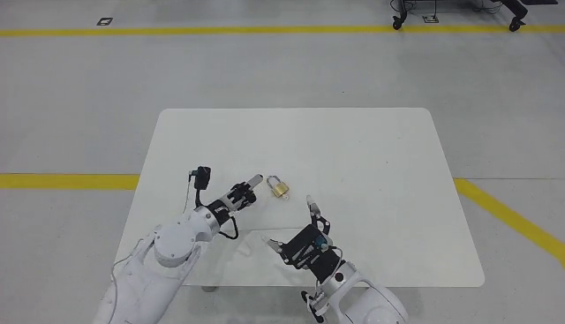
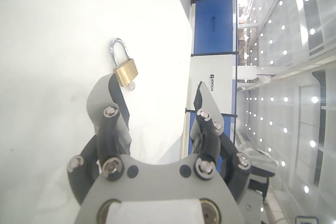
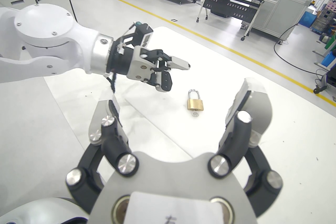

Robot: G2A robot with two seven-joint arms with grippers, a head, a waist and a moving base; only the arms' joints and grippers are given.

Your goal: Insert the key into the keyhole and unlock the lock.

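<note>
**Padlock flanked by two open pincers: hazards and clearance**

The padlock (image 1: 279, 186) lies flat near the middle of the table (image 1: 371, 147), with a small key (image 2: 131, 86) at its keyhole end. The left gripper (image 1: 250, 189), jaws wide, hovers just left of it. The right gripper (image 1: 291, 224), even wider and empty, sits nearer. A glancing finger would likely slide the loose lock or knock the key askew. Room is ample far and right; the near edge is about as distant as the far one
</note>
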